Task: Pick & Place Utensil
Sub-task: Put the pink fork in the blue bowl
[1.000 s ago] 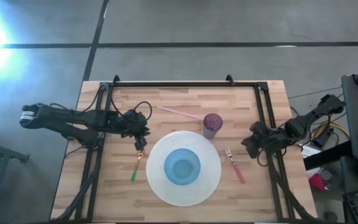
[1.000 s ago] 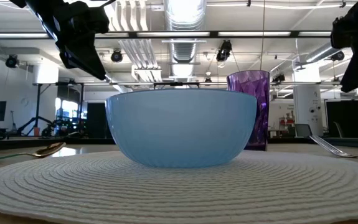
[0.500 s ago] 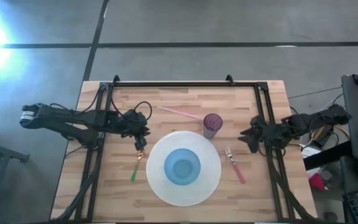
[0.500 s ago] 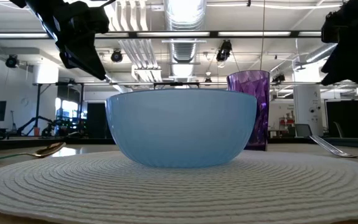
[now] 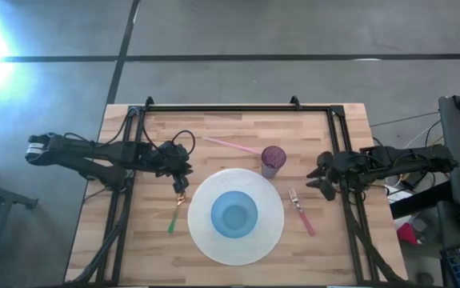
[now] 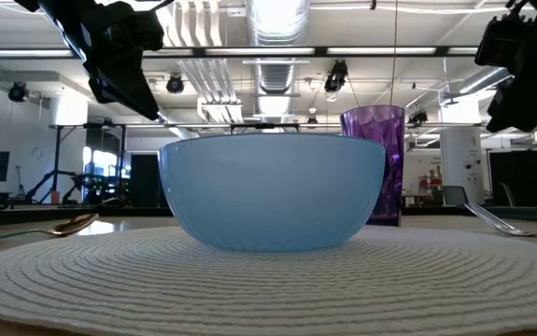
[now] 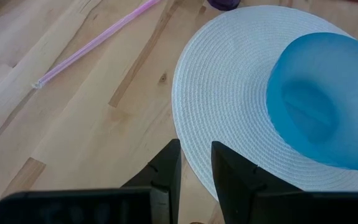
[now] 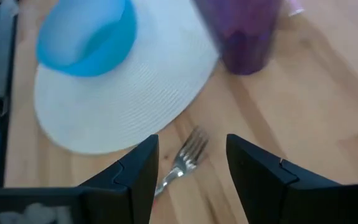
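High view first: wooden tabletop (image 5: 134, 248) with a round white mat (image 5: 206, 240) in the middle and a blue bowl (image 5: 235, 214) sitting on it. There's a purple cup (image 5: 274, 158) just off the mat's far right edge, and a pink straw (image 5: 231, 145) lying flat near the cup. The pink-handled fork (image 5: 302, 212) lies on the wood just right of the mat, tines pointing toward the cup. The green-handled spoon (image 5: 174, 214) lies just left of the mat. The left arm (image 5: 94, 156) reaches in from the left and the left jaws hang over the spoon's bowl end. The right arm (image 5: 390, 164) comes in from the right, and the right jaws sit near the fork's tine end, a bit off to its right.

Low view: the bowl fills the middle with the cup behind it on the right. The spoon lies flat at far left and the fork's tines show at far right, both on the tabletop. Both sets of jaws are up high, clear of everything.

Left wrist view: the left jaws are only slightly apart, with nothing between them and the mat's edge below.

Right wrist view: the right jaws are wide apart and empty, and the fork's tines show in the gap, down on the wood.
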{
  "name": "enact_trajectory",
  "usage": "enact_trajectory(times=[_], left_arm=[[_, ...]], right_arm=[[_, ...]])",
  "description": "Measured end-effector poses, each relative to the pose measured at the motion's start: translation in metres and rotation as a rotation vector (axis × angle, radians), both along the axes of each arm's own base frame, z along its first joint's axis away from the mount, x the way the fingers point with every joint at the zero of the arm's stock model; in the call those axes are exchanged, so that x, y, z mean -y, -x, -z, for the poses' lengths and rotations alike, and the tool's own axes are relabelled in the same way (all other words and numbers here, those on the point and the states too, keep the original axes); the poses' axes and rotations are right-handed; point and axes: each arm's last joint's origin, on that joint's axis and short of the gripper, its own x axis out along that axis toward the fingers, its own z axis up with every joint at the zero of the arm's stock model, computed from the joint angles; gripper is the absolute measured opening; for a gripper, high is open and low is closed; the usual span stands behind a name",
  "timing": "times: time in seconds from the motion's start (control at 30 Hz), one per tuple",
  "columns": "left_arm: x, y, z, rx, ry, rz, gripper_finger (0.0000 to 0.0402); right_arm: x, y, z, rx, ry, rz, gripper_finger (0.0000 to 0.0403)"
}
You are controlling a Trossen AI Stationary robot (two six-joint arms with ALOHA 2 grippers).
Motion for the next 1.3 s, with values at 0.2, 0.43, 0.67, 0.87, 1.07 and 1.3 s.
enact_trajectory(times=[0.2, 0.43, 0.67, 0.87, 1.07, 1.3], left_arm=[[0.000, 0.000, 0.000, 0.000, 0.000, 0.000, 0.0081], [0.000, 0.000, 0.000, 0.000, 0.001, -0.001, 0.0081], [0.000, 0.000, 0.000, -0.001, -0.002, 0.002, 0.0081], [0.000, 0.000, 0.000, -0.001, -0.004, 0.004, 0.0081], [0.000, 0.000, 0.000, -0.002, -0.004, 0.005, 0.0081], [0.000, 0.000, 0.000, -0.002, -0.005, 0.005, 0.0081]], right_arm=[[-0.003, -0.012, 0.007, 0.023, -0.033, -0.062, 0.0183], [-0.005, -0.023, 0.034, -0.013, 0.002, -0.117, 0.0183], [-0.005, -0.030, 0.046, -0.052, 0.037, -0.112, 0.0183], [-0.005, -0.034, 0.049, -0.083, 0.052, -0.110, 0.0183], [-0.005, -0.038, 0.056, -0.135, 0.074, -0.107, 0.0183], [-0.006, -0.044, 0.065, -0.195, 0.092, -0.109, 0.0183]])
